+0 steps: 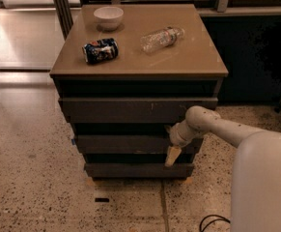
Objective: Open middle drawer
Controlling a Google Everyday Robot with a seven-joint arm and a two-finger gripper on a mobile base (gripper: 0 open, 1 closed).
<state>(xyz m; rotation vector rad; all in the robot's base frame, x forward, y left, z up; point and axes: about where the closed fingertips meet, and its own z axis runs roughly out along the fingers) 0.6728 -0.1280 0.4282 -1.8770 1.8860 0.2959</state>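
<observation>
The middle drawer (125, 144) is straddled at its right end, beneath the table's (198, 57) front-right corner, by the gripper (171, 142), its fingers spread apart.
</observation>
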